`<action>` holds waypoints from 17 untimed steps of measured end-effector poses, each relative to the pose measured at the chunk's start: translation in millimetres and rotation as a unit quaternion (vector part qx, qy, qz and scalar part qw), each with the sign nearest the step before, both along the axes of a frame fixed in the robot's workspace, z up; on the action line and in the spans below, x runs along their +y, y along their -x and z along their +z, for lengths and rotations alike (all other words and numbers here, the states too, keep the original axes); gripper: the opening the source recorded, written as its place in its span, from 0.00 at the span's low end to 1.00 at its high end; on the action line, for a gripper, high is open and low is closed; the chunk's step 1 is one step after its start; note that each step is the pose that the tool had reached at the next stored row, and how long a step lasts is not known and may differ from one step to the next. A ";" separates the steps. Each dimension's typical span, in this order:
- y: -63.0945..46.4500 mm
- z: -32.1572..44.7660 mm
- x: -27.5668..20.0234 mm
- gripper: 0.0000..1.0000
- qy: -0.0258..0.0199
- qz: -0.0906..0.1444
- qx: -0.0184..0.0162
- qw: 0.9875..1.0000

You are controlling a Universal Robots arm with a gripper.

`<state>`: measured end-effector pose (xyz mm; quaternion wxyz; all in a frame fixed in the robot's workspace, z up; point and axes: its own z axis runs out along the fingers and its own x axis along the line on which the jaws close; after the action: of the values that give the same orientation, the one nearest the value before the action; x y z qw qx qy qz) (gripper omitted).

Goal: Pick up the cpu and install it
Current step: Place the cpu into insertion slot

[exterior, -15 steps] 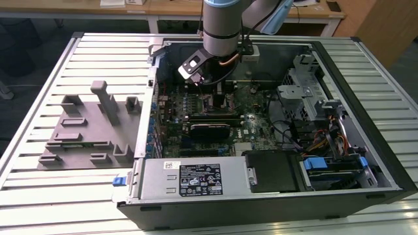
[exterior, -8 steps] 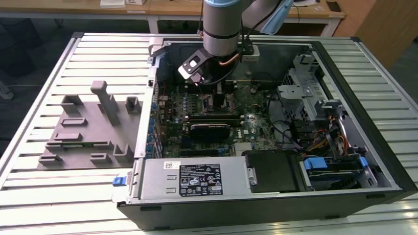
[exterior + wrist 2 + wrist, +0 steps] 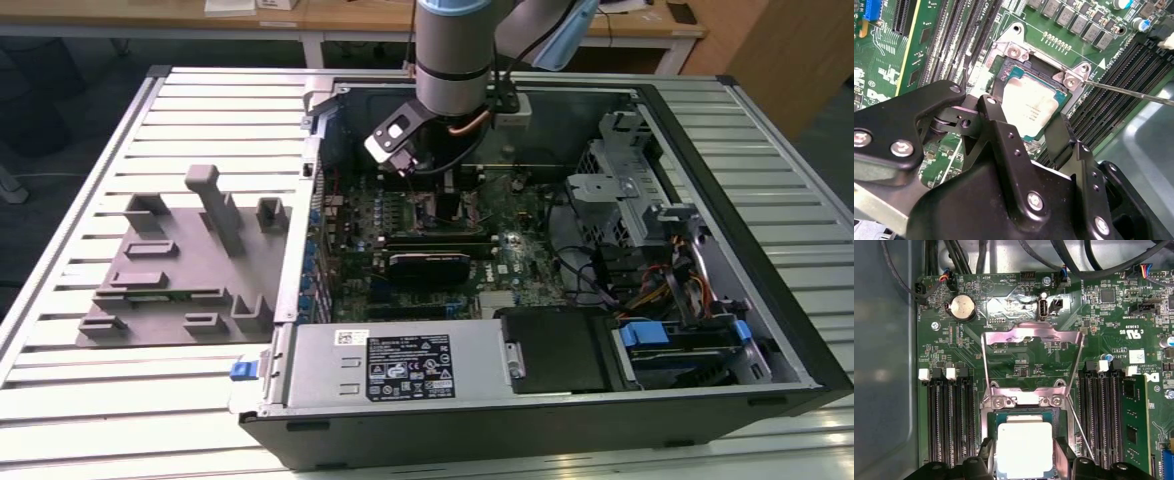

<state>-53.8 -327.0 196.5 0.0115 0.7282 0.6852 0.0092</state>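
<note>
in the exterior view the arm reaches down from 12 o'clock into the open computer case. the case lies on its side on the slatted worktop, and a grey block fixture sits at the case's 9 o'clock.

in the second wrist view the cpu lies flat inside the socket on the motherboard, its silvery top up and its edges looking square to the frame. the claw hangs right over it. i cannot tell whether it is pinching the chip or standing just clear.

in the first wrist view the load plate stands swung up off the socket, with memory slots flanking it. the thin lever in the second wrist view looks unlatched.

risks, as i judge them:
- nothing clamps the chip, so any sideways drift of the claw could skate it across the socket contacts and bend them.
- if the claw is gripping and rises unevenly, one corner could lift first and the chip would settle crooked.
- the raised plate and the lever sit near the claw, so a careless retreat could snag either one and drop the plate onto a chip that is not yet square.
</note>
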 end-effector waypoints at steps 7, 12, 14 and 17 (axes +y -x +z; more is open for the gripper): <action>0.0 -2.2 -0.5 0.60 0.000 0.000 0.000 1.000; 0.0 -2.3 -0.5 0.60 0.000 0.000 0.000 1.000; 0.0 -2.3 -0.5 0.60 0.000 0.000 0.000 1.000; 0.0 -2.3 -0.5 0.53 0.000 0.000 0.000 1.000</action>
<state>-53.8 -327.6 194.2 0.0117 0.7282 0.6852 0.0089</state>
